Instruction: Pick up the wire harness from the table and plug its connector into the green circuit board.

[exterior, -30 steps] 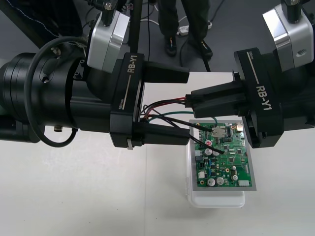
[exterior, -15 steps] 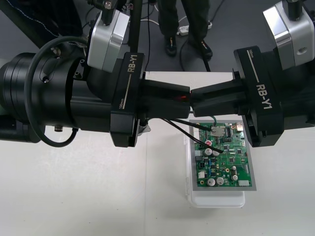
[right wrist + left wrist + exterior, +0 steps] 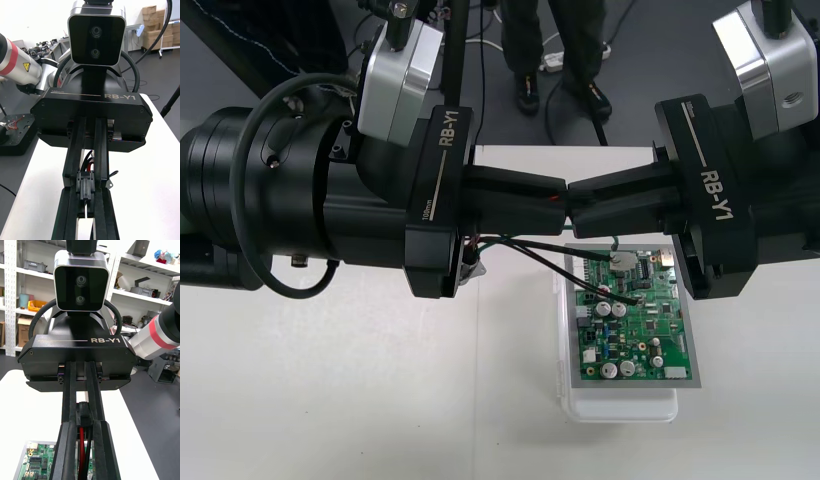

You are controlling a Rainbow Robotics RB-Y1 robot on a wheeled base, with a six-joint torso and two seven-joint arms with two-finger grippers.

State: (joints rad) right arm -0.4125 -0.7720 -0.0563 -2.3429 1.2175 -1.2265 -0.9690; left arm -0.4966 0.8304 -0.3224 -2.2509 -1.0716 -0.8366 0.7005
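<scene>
Here's the left gripper (image 3: 554,203), clenching on the wire harness (image 3: 525,249). It's pinching the red and black wires between its fingers (image 3: 67,450), and the spare loop is hanging just below the jaws. Nose to nose with it, the right gripper (image 3: 582,202) is clamping the black plug (image 3: 84,187) at its fingertips. Both are gripping at once, so I'm reading this as a mid-air handover. The green circuit board (image 3: 635,325) is sitting on its white base (image 3: 620,408) below the right jaws, and the plug isn't in it yet. To do this well, the left wants the plug square and firm before the right releases. One black lead is drooping onto the board and could snag.
</scene>
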